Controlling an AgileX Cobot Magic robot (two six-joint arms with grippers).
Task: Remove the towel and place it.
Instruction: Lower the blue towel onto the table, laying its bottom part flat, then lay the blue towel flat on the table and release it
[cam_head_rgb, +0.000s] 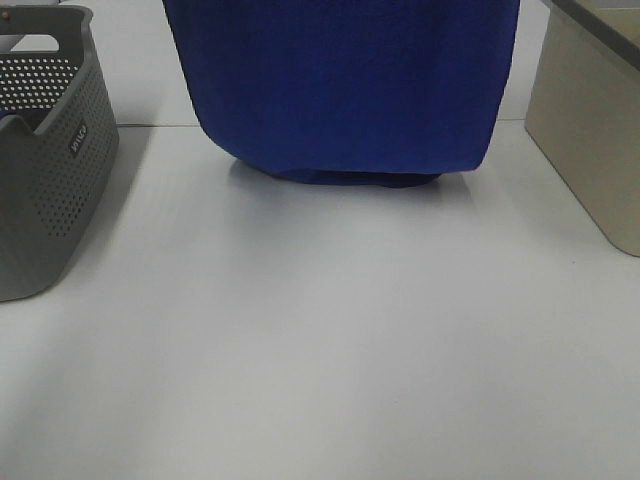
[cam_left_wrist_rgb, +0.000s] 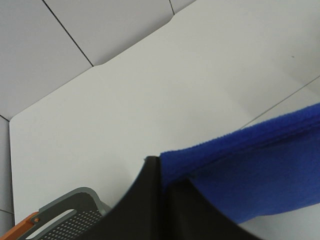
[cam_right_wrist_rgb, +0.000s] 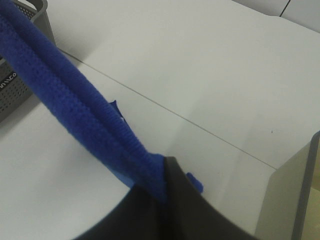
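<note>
Left gripper (cam_left_wrist_rgb: 164, 175) and right gripper (cam_right_wrist_rgb: 164, 172) are each clamped tight on the top edge of the towel (cam_head_rgb: 340, 80). It hangs spread between them, clear of the grey basket (cam_head_rgb: 45, 170), its lower fold touching the table (cam_head_rgb: 320, 350). Removal: done. Laying down: outstanding.

open table (cam_head_rgb: 330, 340) between grey basket (cam_head_rgb: 50, 170) and beige bin (cam_head_rgb: 590, 120), hanging towel (cam_head_rgb: 340, 80) behind

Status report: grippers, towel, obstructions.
Left gripper, right gripper shut on royal-blue plush towel. Towel hangs spread, bottom fold at white table. Grey perforated basket, beige bin clear of it.
</note>
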